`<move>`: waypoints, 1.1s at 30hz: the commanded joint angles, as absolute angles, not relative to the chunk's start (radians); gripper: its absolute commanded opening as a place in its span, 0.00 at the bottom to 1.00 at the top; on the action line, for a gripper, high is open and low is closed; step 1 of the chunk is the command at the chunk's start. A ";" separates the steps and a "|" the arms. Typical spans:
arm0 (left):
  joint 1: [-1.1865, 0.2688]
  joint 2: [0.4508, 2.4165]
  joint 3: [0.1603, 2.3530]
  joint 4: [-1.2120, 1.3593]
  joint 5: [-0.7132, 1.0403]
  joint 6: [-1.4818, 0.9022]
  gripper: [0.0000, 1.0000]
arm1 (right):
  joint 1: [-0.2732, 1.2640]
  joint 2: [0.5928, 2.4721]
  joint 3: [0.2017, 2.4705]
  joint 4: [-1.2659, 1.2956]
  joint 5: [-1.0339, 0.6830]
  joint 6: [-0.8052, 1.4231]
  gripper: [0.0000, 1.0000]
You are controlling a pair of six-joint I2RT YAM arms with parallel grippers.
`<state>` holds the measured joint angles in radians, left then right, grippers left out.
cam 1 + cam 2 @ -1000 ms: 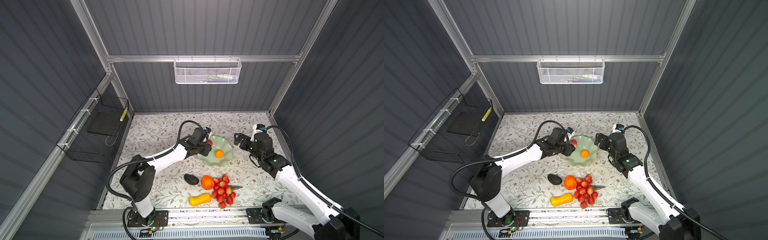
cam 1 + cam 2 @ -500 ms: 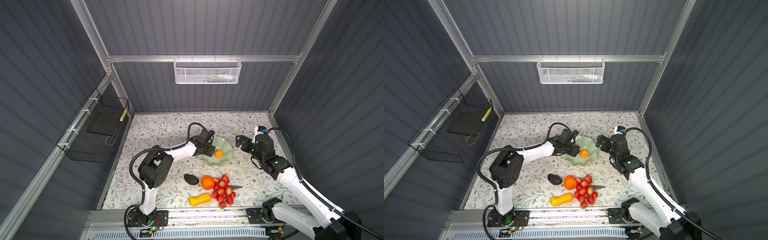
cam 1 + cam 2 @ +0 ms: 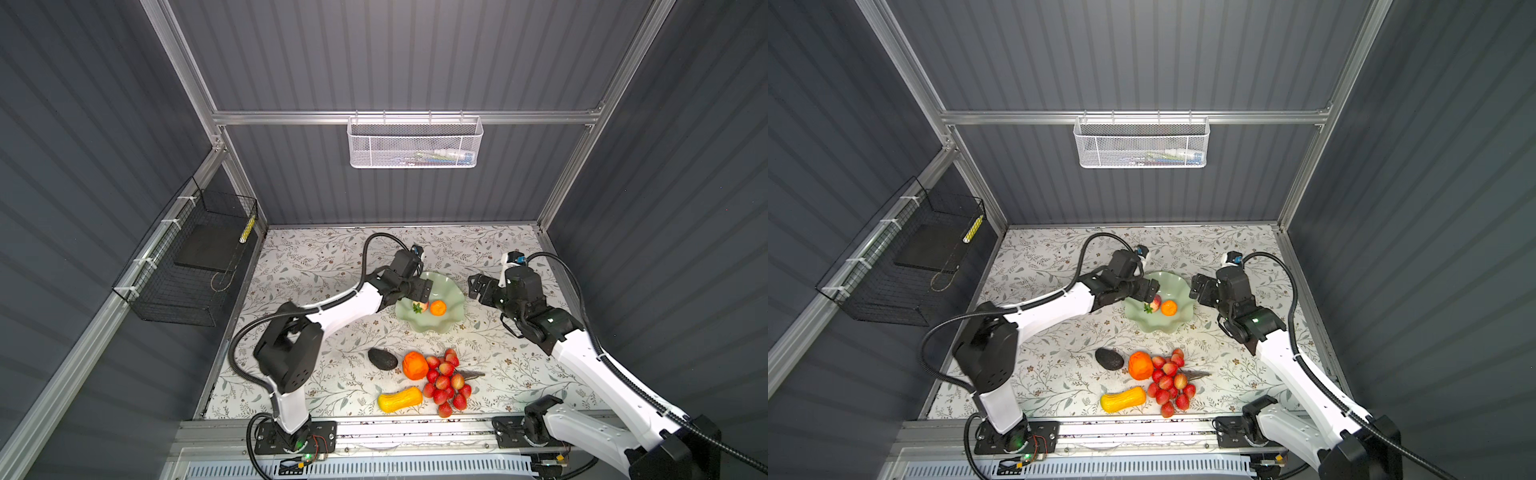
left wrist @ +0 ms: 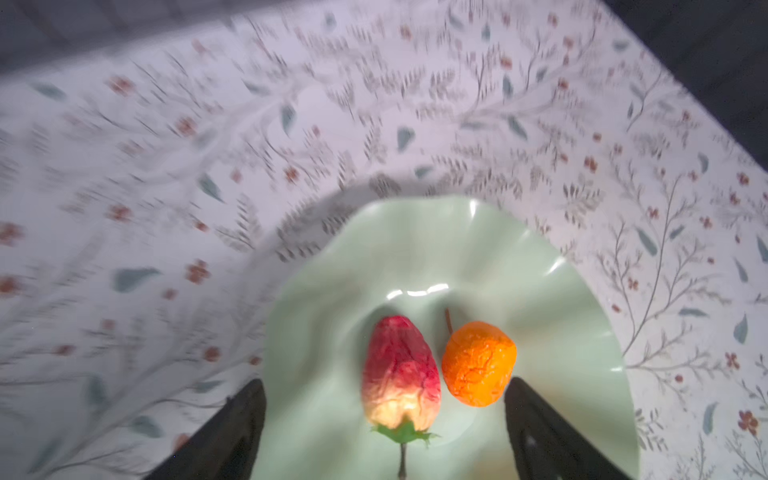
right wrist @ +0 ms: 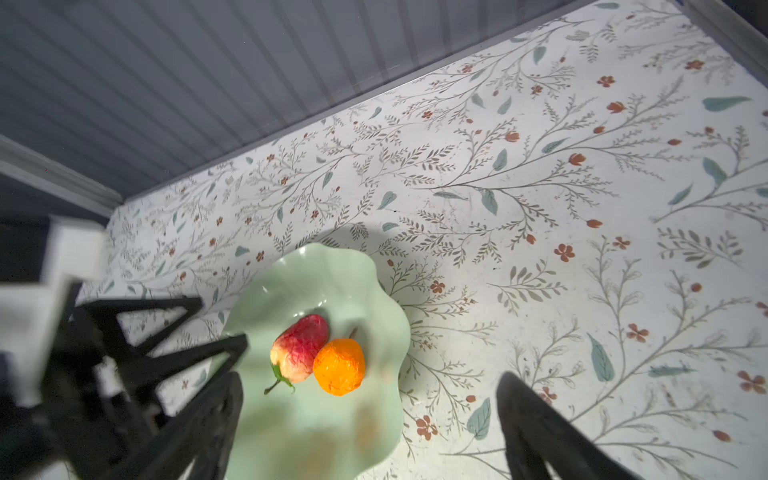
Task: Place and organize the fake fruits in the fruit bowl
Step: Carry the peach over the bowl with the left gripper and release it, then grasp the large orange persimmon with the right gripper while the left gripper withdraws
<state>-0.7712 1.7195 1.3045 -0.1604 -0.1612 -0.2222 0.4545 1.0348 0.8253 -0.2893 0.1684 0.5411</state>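
Note:
The pale green fruit bowl (image 3: 455,291) (image 3: 1181,286) stands mid-table and holds a red strawberry (image 3: 420,306) (image 4: 401,370) beside a small orange (image 3: 437,308) (image 4: 478,363). My left gripper (image 3: 419,291) (image 4: 382,384) hovers over the bowl's left side, open, its fingers astride both fruits without touching them. My right gripper (image 3: 478,286) (image 5: 369,380) is open at the bowl's right rim (image 5: 316,278), holding nothing. In front of the bowl, on the table, lie the dark avocado (image 3: 382,358), a larger orange (image 3: 414,365), the bunch of red berries (image 3: 446,382) and the yellow gourd (image 3: 400,401).
A white mesh basket (image 3: 415,143) hangs on the back wall. A black wire basket (image 3: 191,257) hangs on the left wall. A metal rail (image 3: 374,432) runs along the table's front edge, and grey walls close in the other three sides.
My left gripper has opened and let go of the strawberry, which now lies in the bowl next to the small orange. The right gripper has shifted slightly beside the bowl.

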 commanded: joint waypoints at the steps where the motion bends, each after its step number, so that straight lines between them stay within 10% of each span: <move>1: -0.767 1.537 1.208 -0.062 -0.438 -0.226 0.99 | 0.550 1.076 0.876 -0.406 0.186 0.499 0.91; 16: -0.438 0.973 0.646 -0.137 -0.598 -0.565 1.00 | 1.087 1.426 1.006 -0.564 0.178 0.618 0.88; 33: -0.435 0.978 0.656 -0.170 -0.603 -0.545 1.00 | 1.155 1.660 1.079 -0.618 0.166 0.546 0.82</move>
